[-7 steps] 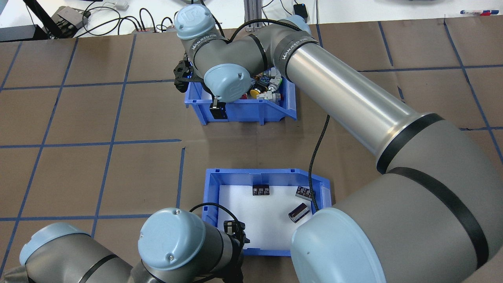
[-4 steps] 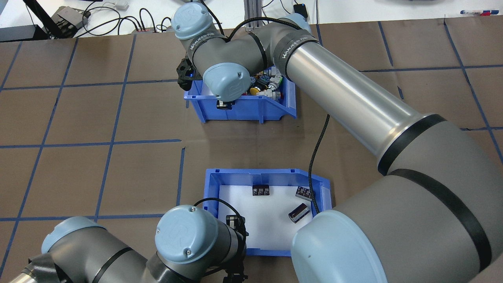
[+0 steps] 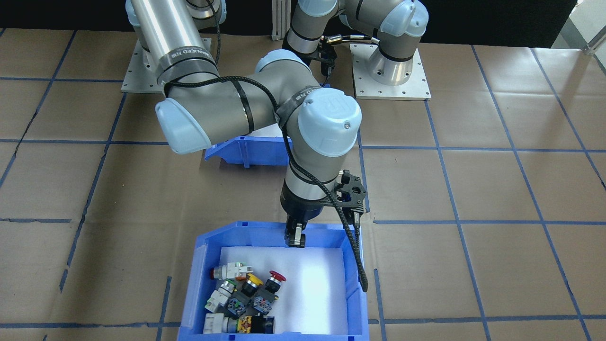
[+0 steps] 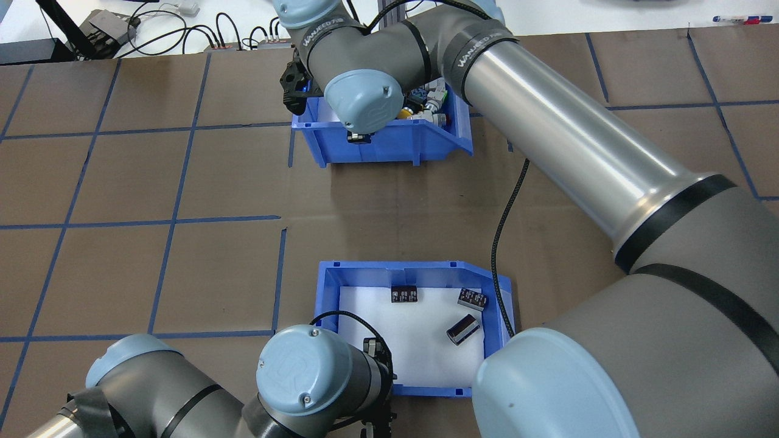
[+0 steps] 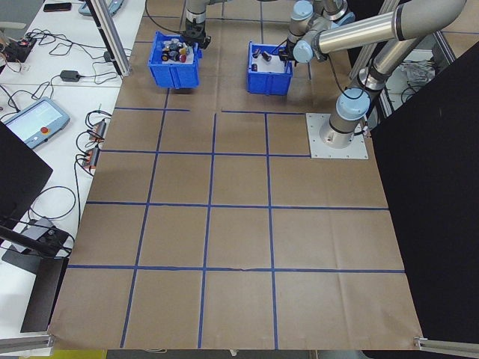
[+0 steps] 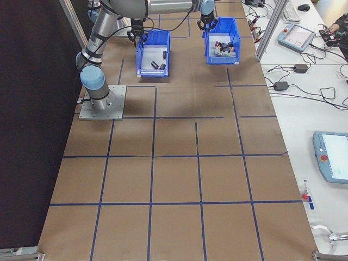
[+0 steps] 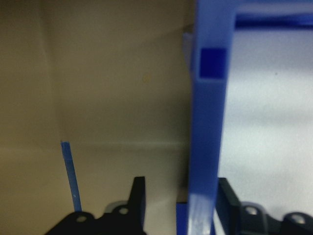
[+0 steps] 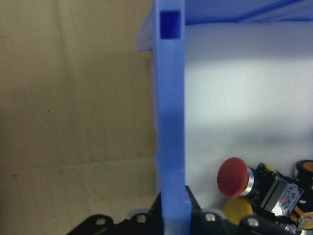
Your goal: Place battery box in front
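Presently the battery box (image 4: 414,328) sits on the counter (image 4: 182,182) nearest the robot. The left pincer (image 7: 178,205) straddles its near-left wall, jaws apart, not yet clamped. The right pincer (image 8: 171,210) grips the switch bin (image 4: 389,143) wall, farther forward.

You have bare brown paper-covered table (image 4: 389,219) between the blue plastic battery box (image 4: 420,267) and the blue switch bin (image 4: 389,149).

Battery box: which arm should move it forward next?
Left. The left gripper straddles the battery box wall, one finger outside and one inside, not yet closed. The right gripper is clamped on the switch box wall.
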